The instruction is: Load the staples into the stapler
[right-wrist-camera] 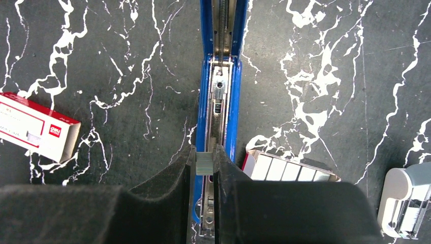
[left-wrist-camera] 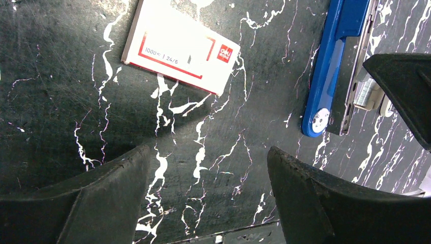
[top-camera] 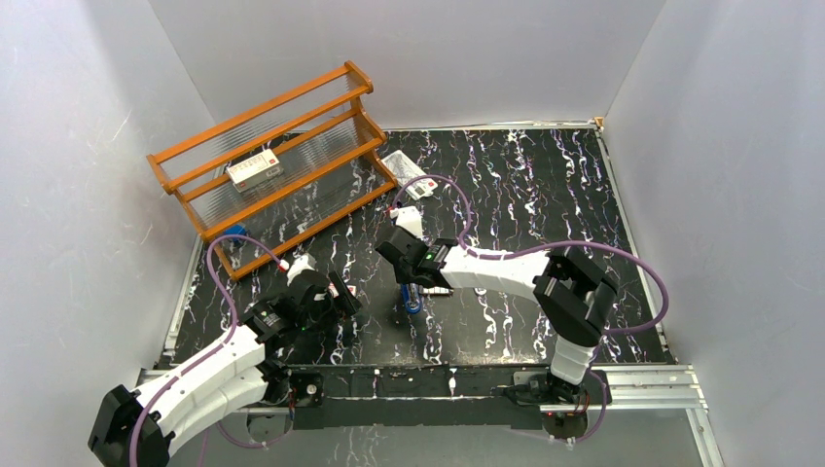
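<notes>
Pinching a short staple strip, the right gripper was closed directly over the open blue stapler, which lay toward the 6 o'clock side of the table. An inner tray of strips sat close at the stapler's 3 o'clock. The left gripper gaped wide, holding nothing, with the red-and-white staple box at its 11 o'clock.

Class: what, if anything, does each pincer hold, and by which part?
The right pincer grips a short staple strip by its two sides, over the open blue stapler. The left pincer is open, holding nothing.
</notes>
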